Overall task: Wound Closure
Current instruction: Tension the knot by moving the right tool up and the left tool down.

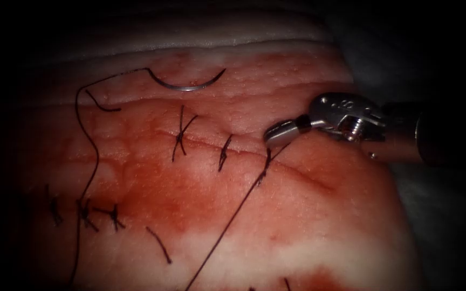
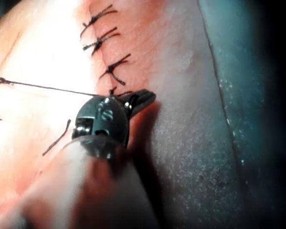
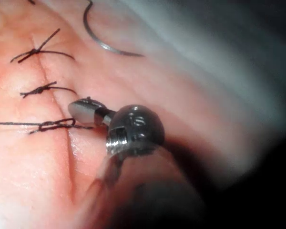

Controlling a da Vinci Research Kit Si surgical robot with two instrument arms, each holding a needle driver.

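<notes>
My right tool point(image 1: 279, 133) comes in from the right, its tip at the rightmost stitch point(image 1: 266, 161) on the cut point(image 1: 303, 173). Its jaws look shut on the short thread tail at that knot; the same tool point(image 3: 83, 112) lies beside the knot point(image 3: 57, 125) in the right wrist view, and my left tool appears in the left wrist view. A long thread point(image 1: 227, 226) runs taut from the knot down and left. The curved needle point(image 1: 187, 88) lies free on the tissue point(image 1: 341, 237) beyond the cut, held by nothing, and also shows as needle point(image 3: 105, 45).
Two tied stitches point(image 1: 182, 134) point(image 1: 224, 153) cross the cut to the left of the tool. The needle's thread point(image 1: 84, 140) loops down the left side. More stitches point(image 1: 84, 213) and a cut thread end point(image 1: 159, 245) lie lower left. Red fluid point(image 1: 190, 199) stains the tissue.
</notes>
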